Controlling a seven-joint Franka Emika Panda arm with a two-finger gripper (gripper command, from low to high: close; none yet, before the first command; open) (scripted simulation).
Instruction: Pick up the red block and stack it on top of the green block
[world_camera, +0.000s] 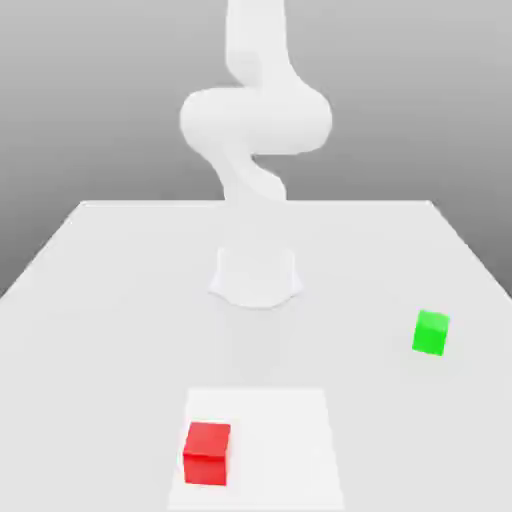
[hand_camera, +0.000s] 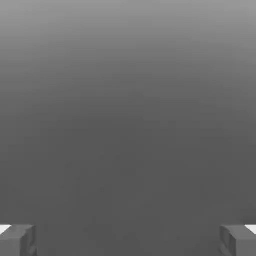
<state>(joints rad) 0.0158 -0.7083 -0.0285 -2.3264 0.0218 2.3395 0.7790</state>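
**Pincer spread, both blocks on the surface**

Your pincer (hand_camera: 128, 240) stands spread wide with nothing between its fingers; in the hand view the two grey fingertips (hand_camera: 17, 240) sit far apart at opposite corners, with plain grey between them. In the exterior view the white arm (world_camera: 255, 120) rises from its round base (world_camera: 256, 276) on the white surface (world_camera: 100, 280). The red block (world_camera: 207, 453) lies well apart from the arm, on a brighter square patch (world_camera: 280, 440) at the near edge, toward the exterior view's left. The green block (world_camera: 431, 332) rests on the surface toward the exterior view's right, well apart from the red block and untouched.
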